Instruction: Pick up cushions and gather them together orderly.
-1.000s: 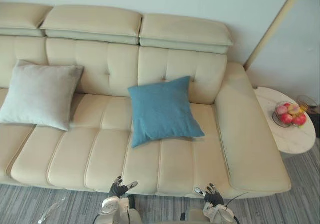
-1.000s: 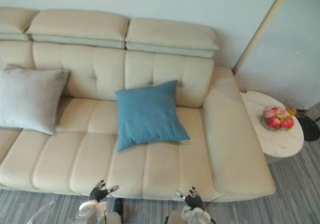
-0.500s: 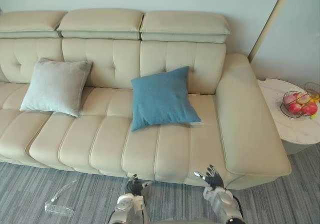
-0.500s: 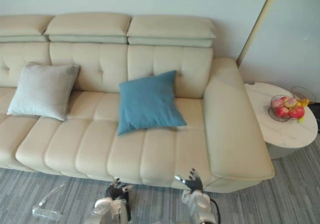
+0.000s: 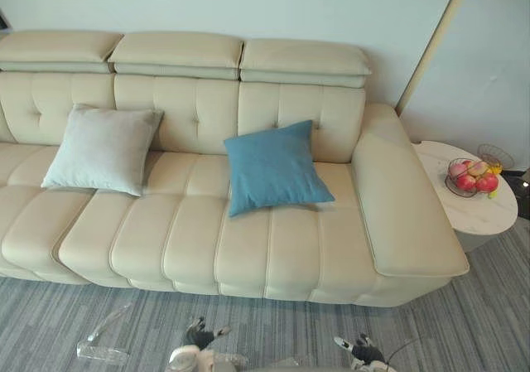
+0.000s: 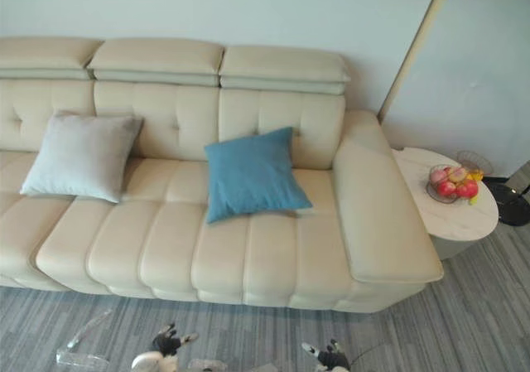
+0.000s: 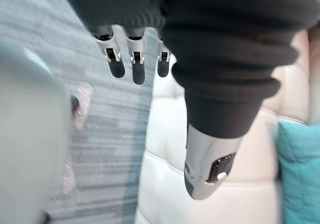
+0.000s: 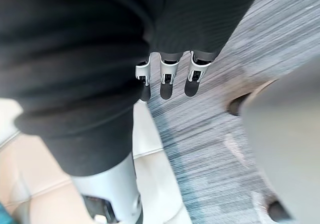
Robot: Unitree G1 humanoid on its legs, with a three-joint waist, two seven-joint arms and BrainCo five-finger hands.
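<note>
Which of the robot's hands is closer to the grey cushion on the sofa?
Left. Its left hand is over the carpet, rightward of the grey cushion; the right hand is farther right.

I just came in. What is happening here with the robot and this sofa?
The robot faces a cream sofa. Its left hand and right hand hang low over the grey carpet, both open and holding nothing. A grey cushion leans against the backrest on the robot's left, and a blue cushion leans nearer the right armrest, with a gap between them. The cushions are not yet gathered. A round side table with a fruit bowl stands beside that armrest.
</note>
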